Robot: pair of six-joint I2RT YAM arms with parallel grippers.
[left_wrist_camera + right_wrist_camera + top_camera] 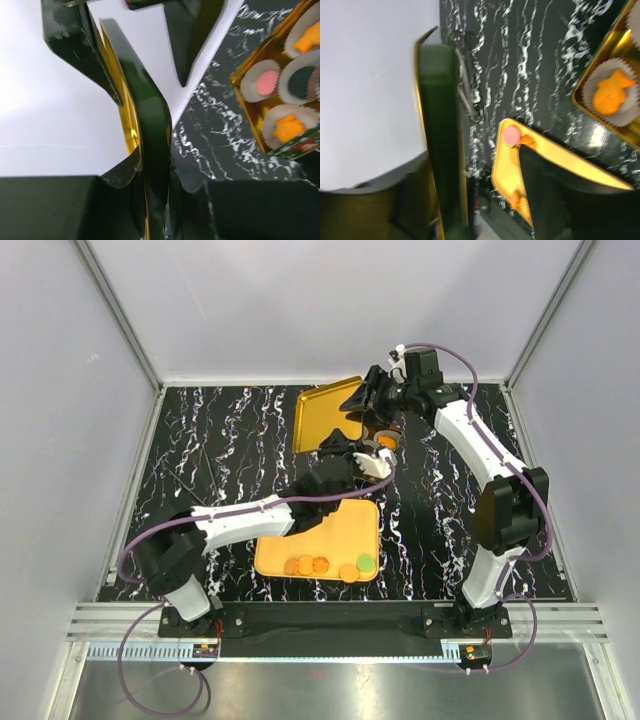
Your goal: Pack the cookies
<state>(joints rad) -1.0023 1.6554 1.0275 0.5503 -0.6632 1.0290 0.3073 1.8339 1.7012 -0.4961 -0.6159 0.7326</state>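
Closed jaws of the left gripper [340, 448] pinch the rim of the lid [322, 412], a finger pressed on either side. On the right gripper [362, 400] the jaws stand apart around the same rim. One finger lies against the lid and the other is clear of it, with a plain gap between (so it has hold of nothing).

The black marbled bench [230, 440] carries a yellow-orange tray [340, 530] lying flat close to the near edge, about midway along it. The lid, green outside and gold inside, is tipped up near the far edge, also about midway. Whether its lower edge touches the bench cannot be told. Just right of the lid sits a gold tin [250, 110], mostly hidden under the grippers from above. White paper cups [252, 75] sit in it.

The cookies [320, 563] are split between tray and tin. Several orange discs and a green one [367, 562] lie in a row along the tray's near side, and a pink one [511, 134] sits at a tray corner. In the tin, one cup holds a pink disc [267, 82] and another a black disc [301, 82]. Two more hold orange fish-like pieces [289, 127].
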